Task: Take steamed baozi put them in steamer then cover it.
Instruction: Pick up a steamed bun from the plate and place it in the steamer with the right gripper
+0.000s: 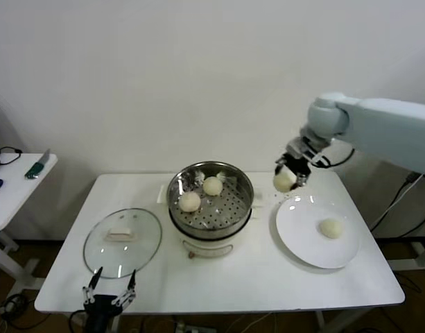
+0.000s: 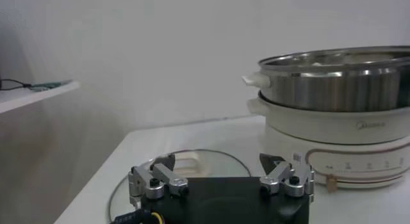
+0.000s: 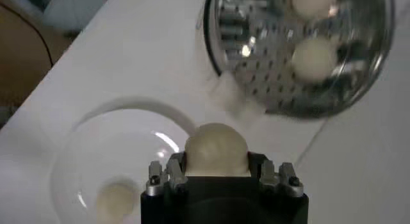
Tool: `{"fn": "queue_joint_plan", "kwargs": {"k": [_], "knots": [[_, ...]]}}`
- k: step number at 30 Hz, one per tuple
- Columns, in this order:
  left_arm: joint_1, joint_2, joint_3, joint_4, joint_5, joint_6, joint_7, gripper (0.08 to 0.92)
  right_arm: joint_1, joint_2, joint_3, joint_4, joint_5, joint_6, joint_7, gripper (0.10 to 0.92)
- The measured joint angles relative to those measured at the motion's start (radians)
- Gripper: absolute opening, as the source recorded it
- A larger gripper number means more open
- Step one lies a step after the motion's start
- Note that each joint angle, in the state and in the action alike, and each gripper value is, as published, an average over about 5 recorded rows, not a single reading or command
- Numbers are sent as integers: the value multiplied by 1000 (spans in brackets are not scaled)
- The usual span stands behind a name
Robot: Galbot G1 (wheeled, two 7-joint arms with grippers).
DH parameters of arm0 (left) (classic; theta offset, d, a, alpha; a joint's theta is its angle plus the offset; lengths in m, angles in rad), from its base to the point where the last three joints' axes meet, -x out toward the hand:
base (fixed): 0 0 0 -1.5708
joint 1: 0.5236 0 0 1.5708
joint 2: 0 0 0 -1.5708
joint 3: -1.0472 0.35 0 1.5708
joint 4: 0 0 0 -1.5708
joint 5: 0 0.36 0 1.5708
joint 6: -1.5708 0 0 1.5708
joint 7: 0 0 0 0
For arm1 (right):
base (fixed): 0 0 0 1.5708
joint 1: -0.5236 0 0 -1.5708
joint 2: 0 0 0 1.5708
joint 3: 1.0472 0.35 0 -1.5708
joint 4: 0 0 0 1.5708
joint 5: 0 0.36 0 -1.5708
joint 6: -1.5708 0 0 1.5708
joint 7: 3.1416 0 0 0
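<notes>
Right gripper (image 1: 287,177) was in the air between the white plate (image 1: 306,239) and the steamer (image 1: 211,201), jaws closed on one baozi (image 3: 216,148). Two baozi (image 1: 212,185) already lay on the perforated floor of the steamer; the fourth baozi (image 1: 331,227) sat on the plate. The cover (image 1: 123,241) lay flat on the counter (image 1: 254,274) to the left of the steamer, handle up. Left gripper (image 1: 109,294) hung at the counter's near edge just beside the cover, jaws spread and holding nothing.

Risks judged from this position:
- The carried bun looked soft and smooth; too hard a squeeze could dent it, too light a hold could let it slip during the carry and land on the counter short of the steamer.
- A low approach could knock the bun or jaws against the steel rim.
- Release directly above the two seated buns could stack or squash them; the free floor appeared to be on the near side.
- The steamer sits on a pot base (image 2: 333,148); a sideways knock could shift it.
- Glass cover lies flat, so only the handle offers a grasp.
</notes>
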Motion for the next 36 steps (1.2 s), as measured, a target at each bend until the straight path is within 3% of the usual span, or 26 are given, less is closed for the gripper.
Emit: {"fn": "queue_joint_plan", "kwargs": {"k": [14,36], "knots": [[8,-8,-1,-15,1,1,0,823,13,228,32,149,-142,90,41,628],[3,-17,-1,-7,1,1,0,823,-249,395,69,18,-406,129,136,628]]}}
